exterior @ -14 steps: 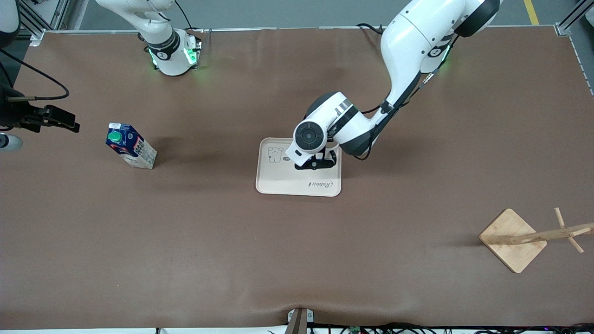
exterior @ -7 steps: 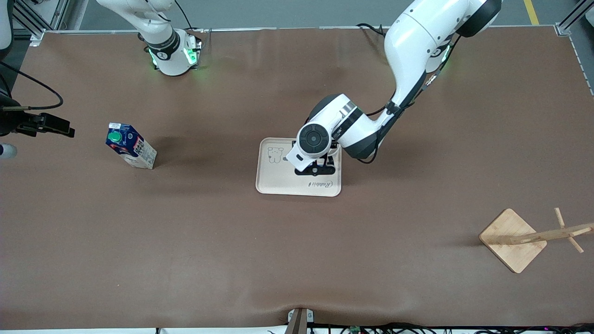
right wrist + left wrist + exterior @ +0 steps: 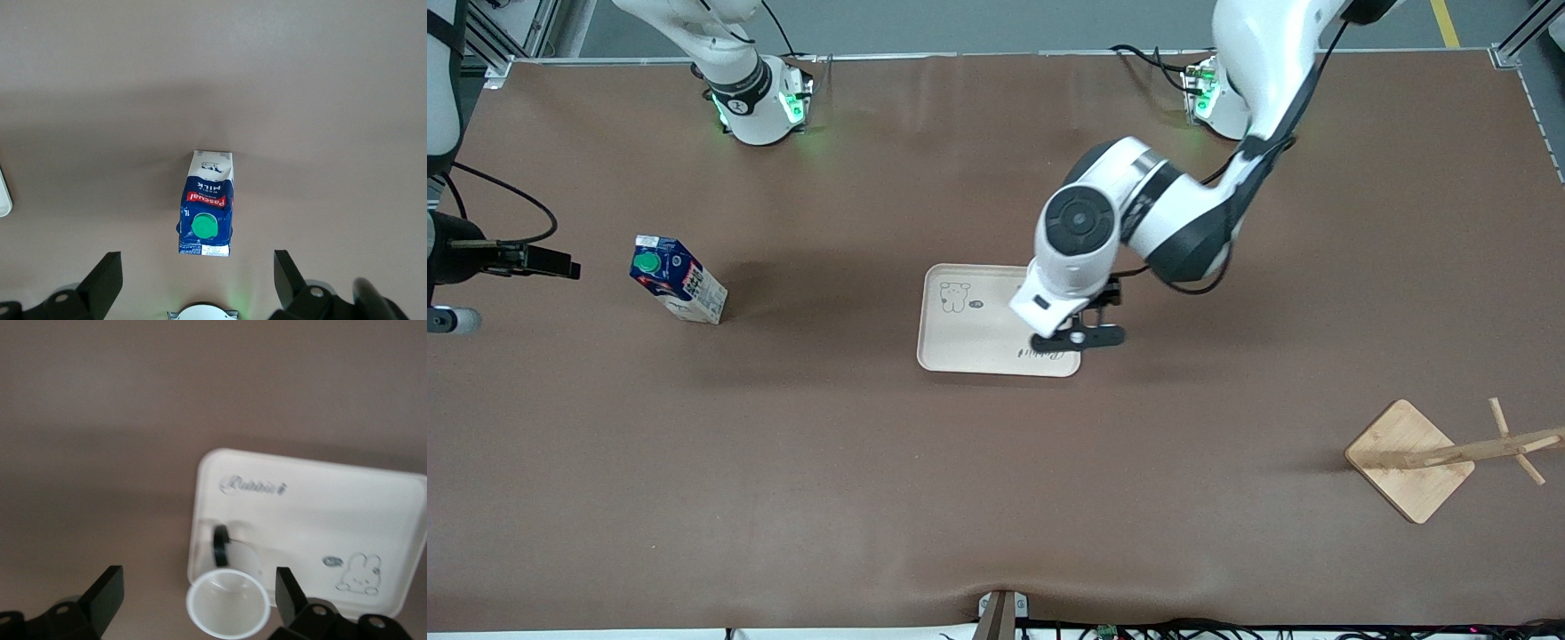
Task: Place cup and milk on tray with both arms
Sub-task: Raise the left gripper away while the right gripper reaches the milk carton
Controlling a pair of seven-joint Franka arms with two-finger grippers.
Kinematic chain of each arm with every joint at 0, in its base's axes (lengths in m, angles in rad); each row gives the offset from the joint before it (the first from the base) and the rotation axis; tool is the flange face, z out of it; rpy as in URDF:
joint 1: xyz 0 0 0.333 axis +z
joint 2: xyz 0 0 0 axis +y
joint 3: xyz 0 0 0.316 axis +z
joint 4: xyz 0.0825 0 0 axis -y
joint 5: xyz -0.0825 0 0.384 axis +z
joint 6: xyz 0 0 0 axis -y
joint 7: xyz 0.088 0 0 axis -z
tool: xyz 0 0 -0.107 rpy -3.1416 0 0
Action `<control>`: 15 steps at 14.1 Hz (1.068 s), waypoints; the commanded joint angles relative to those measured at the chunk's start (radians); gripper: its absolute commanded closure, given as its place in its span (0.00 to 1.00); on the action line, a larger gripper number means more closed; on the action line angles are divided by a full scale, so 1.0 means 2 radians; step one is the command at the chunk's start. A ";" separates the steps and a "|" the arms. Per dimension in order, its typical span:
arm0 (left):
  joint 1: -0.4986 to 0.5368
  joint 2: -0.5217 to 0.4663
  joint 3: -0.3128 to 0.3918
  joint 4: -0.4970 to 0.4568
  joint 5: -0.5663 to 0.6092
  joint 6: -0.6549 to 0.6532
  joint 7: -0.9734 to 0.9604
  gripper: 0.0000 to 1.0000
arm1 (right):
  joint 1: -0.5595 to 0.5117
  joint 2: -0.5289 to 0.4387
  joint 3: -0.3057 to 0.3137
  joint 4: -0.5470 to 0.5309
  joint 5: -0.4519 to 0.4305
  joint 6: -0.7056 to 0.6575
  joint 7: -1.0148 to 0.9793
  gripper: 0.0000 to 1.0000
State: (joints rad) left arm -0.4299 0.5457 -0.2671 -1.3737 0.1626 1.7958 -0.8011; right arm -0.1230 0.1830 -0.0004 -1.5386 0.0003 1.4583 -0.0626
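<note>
White mug (image 3: 229, 605) stands on the beige tray (image 3: 960, 347), the left pincer (image 3: 197, 593) wide above it. Milk carton (image 3: 677, 279) stands at nine o'clock of the tray; right pincer (image 3: 197, 277) wide.

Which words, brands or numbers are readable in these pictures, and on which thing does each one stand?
"Rabbit": script word printed on the tray, beside where the cup stands.
"Pascual": white letters on the red band of the milk carton.
"MILK": white letters on the blue part of the milk carton, beside the red band.
Small print on the carton's white part and near its green cap: too small to read.
</note>
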 commanded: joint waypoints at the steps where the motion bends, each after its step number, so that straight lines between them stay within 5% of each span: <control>1: 0.032 -0.052 0.017 -0.013 0.014 -0.028 0.016 0.00 | -0.004 -0.003 0.006 -0.002 -0.006 -0.017 0.000 0.00; 10: 0.189 -0.177 0.015 -0.015 0.006 -0.109 0.201 0.00 | 0.013 0.022 0.009 -0.085 -0.041 0.067 -0.005 0.00; 15: 0.214 -0.221 0.023 -0.022 -0.003 -0.130 0.277 0.00 | 0.012 0.002 0.008 -0.160 -0.043 0.105 -0.005 0.00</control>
State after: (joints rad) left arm -0.0055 0.1586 -0.2290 -1.3776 0.1743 1.5462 -0.2884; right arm -0.0969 0.2477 0.0129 -1.7651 -0.0624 1.6293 -0.0678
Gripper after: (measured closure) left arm 0.000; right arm 0.000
